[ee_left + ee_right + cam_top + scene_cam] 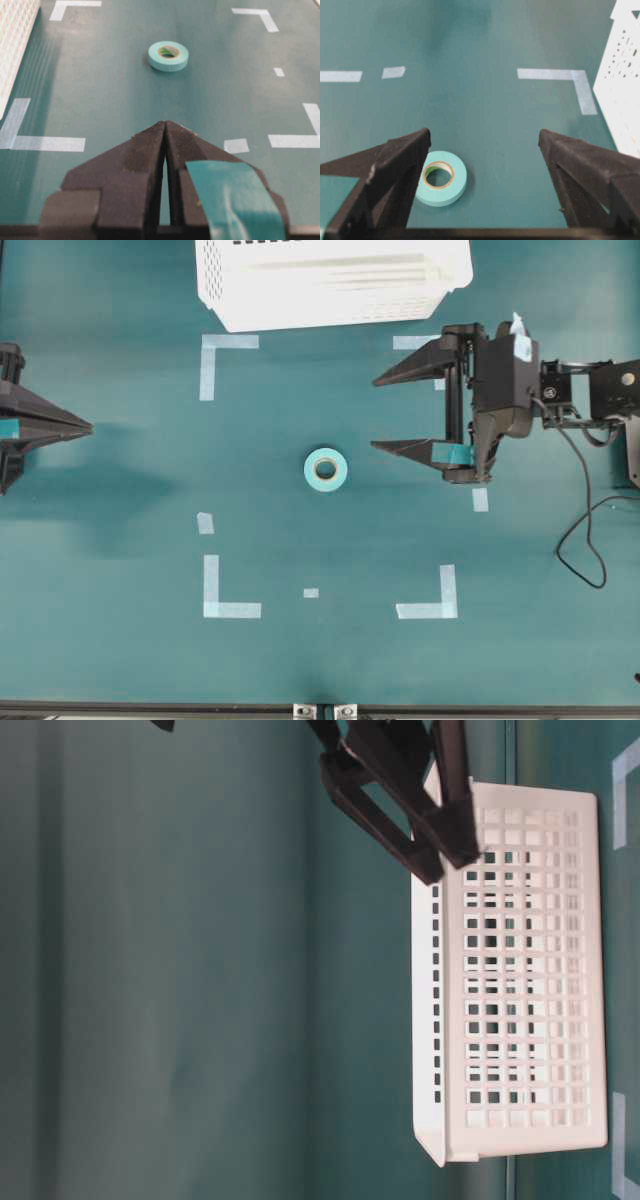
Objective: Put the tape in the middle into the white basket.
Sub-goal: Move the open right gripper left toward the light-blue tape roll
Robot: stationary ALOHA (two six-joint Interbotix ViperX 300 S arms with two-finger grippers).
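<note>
The mat point(120, 640) is the biggest thing seen, a wide teal sheet under everything. Next in size is the basket point(330, 280), which is seen past the right claw point(380, 412), off to one side of it and well apart. The right claw is held wide apart, and nothing is held in it. The left claw point(90, 427) is kept pressed together, far from the tape, and nothing is held in it either. The tape point(326, 469) is the smallest thing. It is lying flat on the mat, just ahead of one right claw tip.

The reaching step seems to be in hand; the tape is not yet gripped. Next, the right claw would need to be lined up around the tape, lowered and squeezed shut.

The basket's side holes are shown in all the views. The tape is not shown in the table-level view.
</note>
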